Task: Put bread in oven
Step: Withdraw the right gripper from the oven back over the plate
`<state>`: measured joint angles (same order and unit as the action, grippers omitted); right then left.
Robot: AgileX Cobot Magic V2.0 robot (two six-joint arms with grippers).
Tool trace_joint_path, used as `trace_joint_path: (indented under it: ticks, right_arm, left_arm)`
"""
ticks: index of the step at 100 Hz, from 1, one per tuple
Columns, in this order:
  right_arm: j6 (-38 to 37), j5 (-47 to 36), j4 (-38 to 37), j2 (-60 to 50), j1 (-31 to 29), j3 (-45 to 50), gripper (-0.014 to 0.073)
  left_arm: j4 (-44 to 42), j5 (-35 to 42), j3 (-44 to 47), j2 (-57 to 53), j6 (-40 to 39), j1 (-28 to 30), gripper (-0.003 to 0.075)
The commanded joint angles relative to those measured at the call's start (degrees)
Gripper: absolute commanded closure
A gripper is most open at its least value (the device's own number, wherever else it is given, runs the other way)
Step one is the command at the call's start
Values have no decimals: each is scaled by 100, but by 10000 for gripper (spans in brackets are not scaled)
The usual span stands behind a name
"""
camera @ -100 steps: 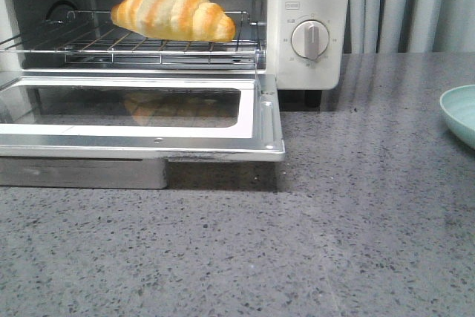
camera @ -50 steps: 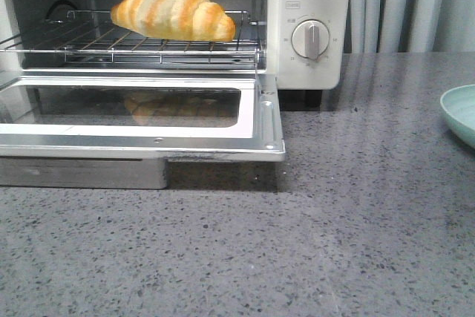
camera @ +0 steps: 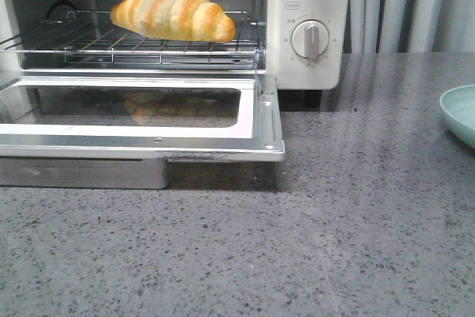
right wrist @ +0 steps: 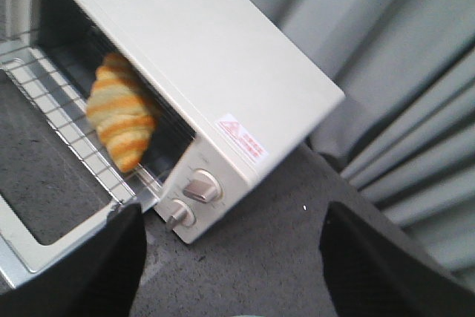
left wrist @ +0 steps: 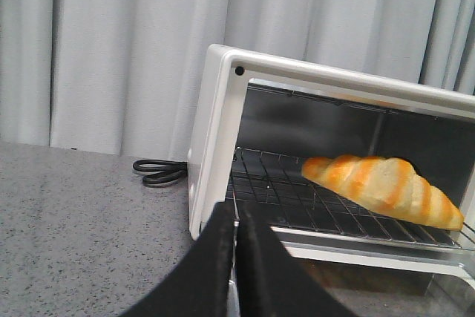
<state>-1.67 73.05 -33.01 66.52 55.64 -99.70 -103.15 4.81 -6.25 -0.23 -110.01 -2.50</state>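
Observation:
The bread [camera: 174, 11], a golden-orange striped croissant roll, lies on the wire rack [camera: 133, 44] inside the white oven [camera: 308, 20], whose glass door [camera: 141, 113] hangs open and flat. It also shows in the left wrist view [left wrist: 382, 189] and the right wrist view [right wrist: 119, 113]. My left gripper [left wrist: 236, 217] is shut and empty, near the oven's open front at its left side. My right gripper [right wrist: 234, 246] is open and empty, above the counter to the right of the oven. Neither gripper shows in the front view.
A pale green dish [camera: 460, 113] sits at the right edge of the grey speckled counter [camera: 334, 220]. A black power cord [left wrist: 159, 172] lies coiled left of the oven. Grey curtains [camera: 408, 5] hang behind.

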Motion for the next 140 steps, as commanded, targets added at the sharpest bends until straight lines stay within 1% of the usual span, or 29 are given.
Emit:
trace_joint_path:
  ticks: [1, 11, 25, 31, 37, 44, 54, 66, 88, 102, 117, 140]
  right_arm:
    - [-34, 184, 286, -43, -781, -103, 141]
    - [-34, 173, 899, -43, -1770, -103, 141]
    - [167, 173, 1801, -43, -2931, -103, 141]
    - [307, 173, 2134, -43, -3308, -84, 141]
    - [361, 118, 2305, -105, -3641, 38, 141]
    - [361, -245, 2476, -290, -3932, 398, 141]
    - [361, -1103, 2581, -772, -4187, 1295, 141]
    - [361, -2142, 2581, -1457, -4317, 2527, 141]
    - [361, -3336, 2581, -2726, -4702, 4599, 141]
    - [361, -3938, 2581, -3517, -5074, 5537, 141]
    - [351, -4443, 2667, -4255, -5439, 6314, 141]
    - [311, -5462, 2805, -5506, -6024, 7661, 141]
  left_arm:
    - [92, -128, -160, -162, -45, -11, 741]
    - [92, -128, -160, -162, -45, -11, 741]
    - [92, -128, -160, -162, -45, -11, 741]
    - [92, -128, -160, -162, -45, -11, 741]
    - [92, -128, -160, -162, -45, -11, 741]
    - [92, -128, -160, -162, -45, -11, 741]
    - [92, -128, -160, -162, -45, -11, 741]
    - [92, -128, -160, -162, -45, -11, 741]
    - [92, -128, -160, -162, -45, -11, 741]
    - [92, -128, -160, -162, -45, -11, 741]
    - [92, -128, -160, -162, -45, -11, 741]
    - [92, -128, -160, -162, -45, -11, 741]
